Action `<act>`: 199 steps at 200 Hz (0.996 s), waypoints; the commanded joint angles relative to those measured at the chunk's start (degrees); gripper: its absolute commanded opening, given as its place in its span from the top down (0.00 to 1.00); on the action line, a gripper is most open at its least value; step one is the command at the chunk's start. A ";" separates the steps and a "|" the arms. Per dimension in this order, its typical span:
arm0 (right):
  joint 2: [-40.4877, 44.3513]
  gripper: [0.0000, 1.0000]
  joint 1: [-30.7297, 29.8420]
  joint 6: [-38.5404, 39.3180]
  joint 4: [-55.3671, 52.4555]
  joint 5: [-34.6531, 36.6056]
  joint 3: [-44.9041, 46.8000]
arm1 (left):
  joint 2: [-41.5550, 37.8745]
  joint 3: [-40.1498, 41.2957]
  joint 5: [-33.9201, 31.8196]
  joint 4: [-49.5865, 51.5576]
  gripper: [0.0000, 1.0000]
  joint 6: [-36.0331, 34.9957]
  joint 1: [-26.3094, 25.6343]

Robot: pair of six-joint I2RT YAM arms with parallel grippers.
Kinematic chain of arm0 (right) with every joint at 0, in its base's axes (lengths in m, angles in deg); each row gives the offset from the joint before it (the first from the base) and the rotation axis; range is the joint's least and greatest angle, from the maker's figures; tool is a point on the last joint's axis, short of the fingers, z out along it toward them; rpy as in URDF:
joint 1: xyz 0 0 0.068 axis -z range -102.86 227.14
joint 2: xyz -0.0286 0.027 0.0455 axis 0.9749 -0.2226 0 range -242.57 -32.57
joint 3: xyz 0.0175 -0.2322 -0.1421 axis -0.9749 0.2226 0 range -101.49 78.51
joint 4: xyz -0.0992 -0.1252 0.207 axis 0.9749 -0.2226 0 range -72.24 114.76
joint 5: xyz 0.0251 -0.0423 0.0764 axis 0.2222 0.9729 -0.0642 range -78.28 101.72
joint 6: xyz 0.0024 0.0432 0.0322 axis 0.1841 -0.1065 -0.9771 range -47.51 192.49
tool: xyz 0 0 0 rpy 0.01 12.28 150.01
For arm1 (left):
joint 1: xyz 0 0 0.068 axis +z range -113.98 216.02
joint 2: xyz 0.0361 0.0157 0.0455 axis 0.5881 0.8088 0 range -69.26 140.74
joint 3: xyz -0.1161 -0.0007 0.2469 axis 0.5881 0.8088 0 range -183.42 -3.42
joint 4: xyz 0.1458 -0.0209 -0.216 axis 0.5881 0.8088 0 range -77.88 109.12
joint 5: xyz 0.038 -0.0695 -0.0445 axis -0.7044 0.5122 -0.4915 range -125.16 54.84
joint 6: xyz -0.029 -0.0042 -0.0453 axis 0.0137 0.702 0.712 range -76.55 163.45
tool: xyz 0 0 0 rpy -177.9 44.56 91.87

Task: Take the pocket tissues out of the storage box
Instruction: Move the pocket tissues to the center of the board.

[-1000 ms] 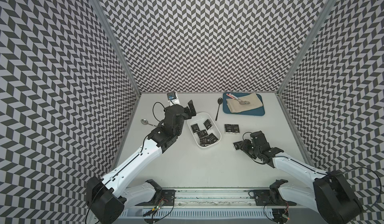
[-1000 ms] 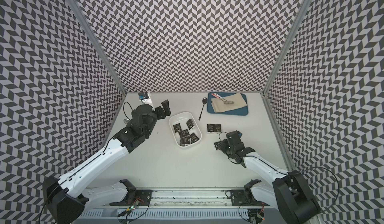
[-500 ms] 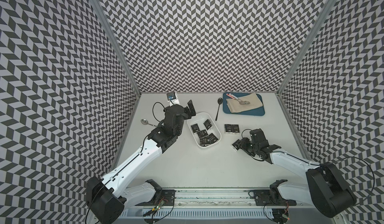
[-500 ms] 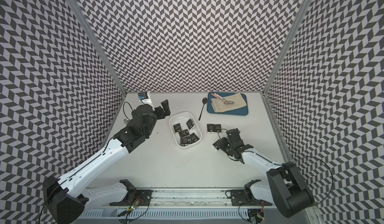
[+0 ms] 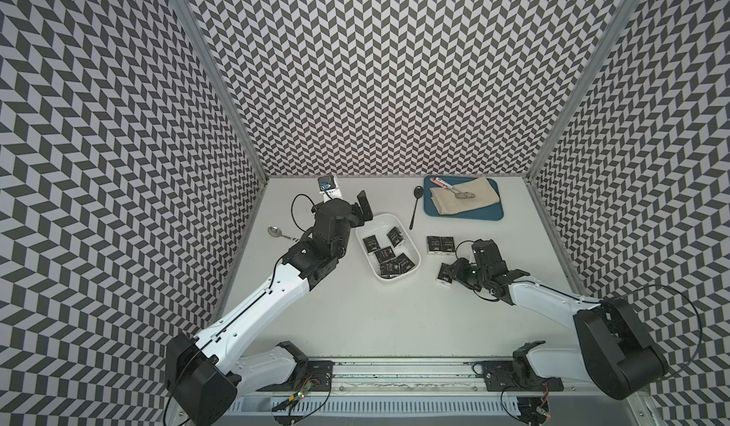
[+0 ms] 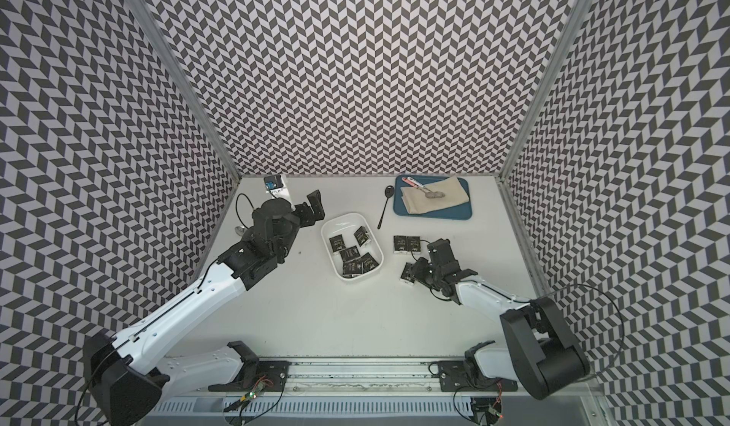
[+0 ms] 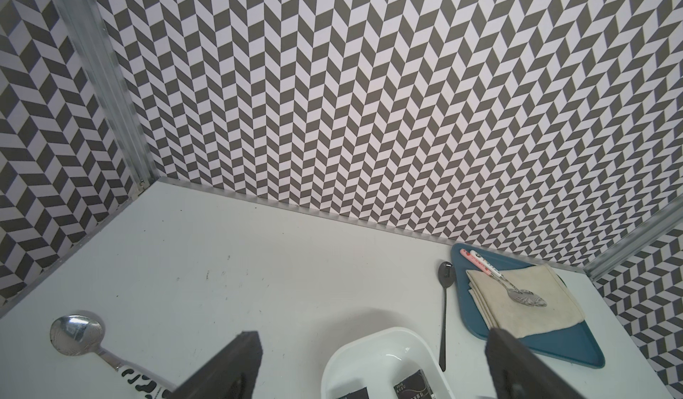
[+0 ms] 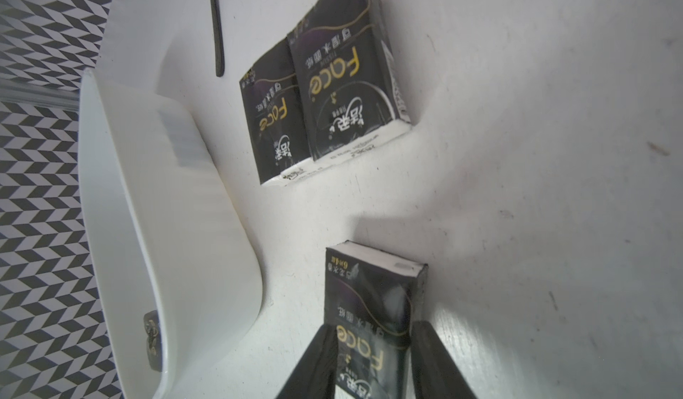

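Right end effector (image 8: 371,327) grips one packet (image 8: 369,286), left end effector (image 7: 371,335) gapes; two packets (image 5: 439,245) beside storage box (image 5: 379,224).

- The left arm (image 5: 276,289) and right arm (image 5: 545,301) are 2 slim limbs, with glossy white link shells between black joint housings.
- A thin dark seam and a row of small screw holes run along the left arm's white shell.
- Thin black cables (image 5: 292,211) loop off the wrists and shoulders.
- Bulky rounded black shoulder housings (image 5: 616,349) cap each arm.
- The left gripper (image 5: 364,209) and right gripper (image 8: 371,327) carry flat matte-black fingers (image 7: 229,364).
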 commanded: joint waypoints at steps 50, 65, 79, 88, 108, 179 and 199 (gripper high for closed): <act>-2.89 0.65 0.21 1.58 4.26 -1.49 2.04 | -0.47 0.12 -0.81 -0.70 0.01 0.12 -0.18; -3.40 0.70 0.21 1.93 3.96 -0.89 1.92 | -0.58 0.19 -0.99 -0.71 0.01 0.12 -0.22; -3.68 0.73 0.22 2.51 3.11 0.05 1.55 | -0.61 0.22 -0.99 -0.78 0.01 0.12 -0.19; -3.64 0.74 0.21 2.80 2.50 1.15 1.44 | -0.60 0.22 -1.00 -0.87 0.01 0.12 -0.18; -3.17 0.75 0.51 3.17 1.45 3.07 1.44 | -0.60 0.14 -1.08 -0.96 0.01 0.12 -0.19; -1.24 0.76 9.63 8.05 -1.62 5.02 2.49 | -0.73 -0.13 -1.17 -1.02 0.01 -0.23 -0.19; -1.13 0.76 12.41 9.27 -1.98 5.65 2.07 | -0.60 -0.43 -1.08 -1.03 0.01 -0.39 -0.18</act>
